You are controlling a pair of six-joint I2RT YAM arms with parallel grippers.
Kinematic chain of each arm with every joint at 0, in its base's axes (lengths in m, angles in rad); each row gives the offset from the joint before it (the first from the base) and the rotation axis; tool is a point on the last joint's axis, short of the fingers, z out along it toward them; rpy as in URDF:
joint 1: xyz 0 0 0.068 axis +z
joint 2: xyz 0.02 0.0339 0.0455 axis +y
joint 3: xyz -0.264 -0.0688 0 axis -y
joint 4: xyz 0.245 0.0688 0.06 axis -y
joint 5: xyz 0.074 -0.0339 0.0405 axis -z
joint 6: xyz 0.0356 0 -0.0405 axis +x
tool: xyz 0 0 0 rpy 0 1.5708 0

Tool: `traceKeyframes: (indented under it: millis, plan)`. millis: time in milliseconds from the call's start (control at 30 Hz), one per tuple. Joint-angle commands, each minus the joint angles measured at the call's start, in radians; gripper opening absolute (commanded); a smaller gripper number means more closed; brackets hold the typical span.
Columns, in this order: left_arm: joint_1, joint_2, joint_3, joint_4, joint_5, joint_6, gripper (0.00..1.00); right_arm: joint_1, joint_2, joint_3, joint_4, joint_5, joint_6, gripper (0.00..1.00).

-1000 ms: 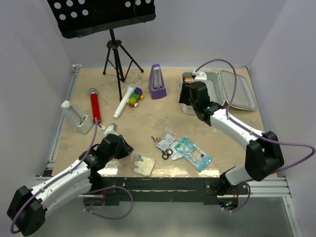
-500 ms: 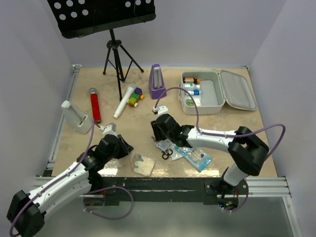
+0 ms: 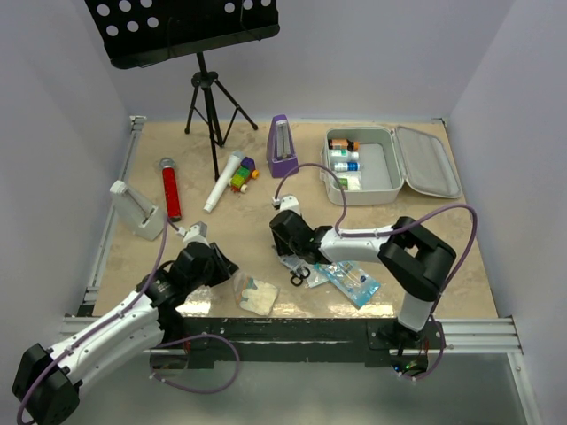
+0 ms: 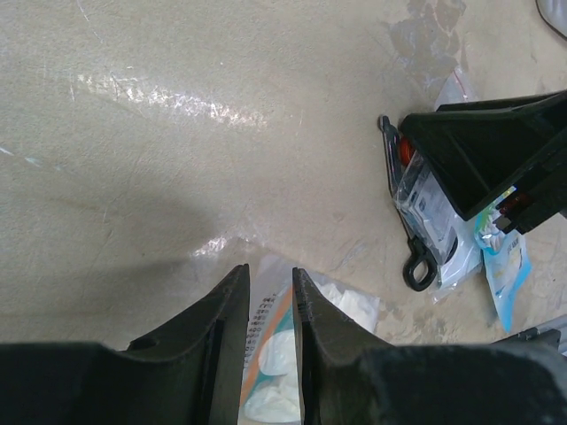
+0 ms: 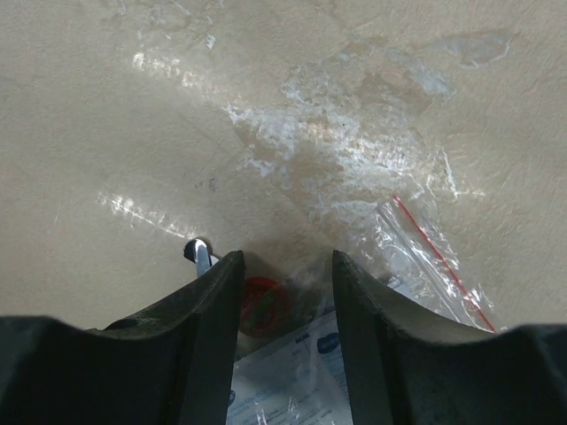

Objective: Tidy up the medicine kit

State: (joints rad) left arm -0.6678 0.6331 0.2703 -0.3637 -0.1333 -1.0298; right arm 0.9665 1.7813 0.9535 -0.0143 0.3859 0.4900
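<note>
Left end effector [image 4: 267,292]: narrow gap above a bag [image 4: 350,305], I cannot tell if pinching | right end effector [image 5: 283,266]: spread over a packet [image 5: 292,363] | medicine kit [image 3: 383,170]: open, well beyond it

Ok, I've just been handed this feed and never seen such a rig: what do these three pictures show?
Two robot arms, left and right, are bolted at the table's near edge. The wide picture looks down from above and behind them. The other two come from a camera on each wrist, the dark prongs being that arm's tool. The medicine kit lies open at the far right, small bottles inside. The right tool is open, low over bagged packets beside scissors. The left tool, nearly closed, sits over a bag of white pads; whether it pinches that bag cannot be told.
</note>
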Motion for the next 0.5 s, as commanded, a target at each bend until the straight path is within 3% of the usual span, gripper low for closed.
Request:
traceKeyframes:
  millis: [0,467]
  plan:
    - [0.004,-0.009,-0.013,0.012,0.009,-0.006,0.31,-0.002,-0.074,-0.058,0.008,0.025,0.045,0.5]
    - [0.005,-0.006,-0.023,0.026,0.02,-0.006,0.3,0.011,-0.132,-0.064,-0.011,-0.001,0.064,0.53]
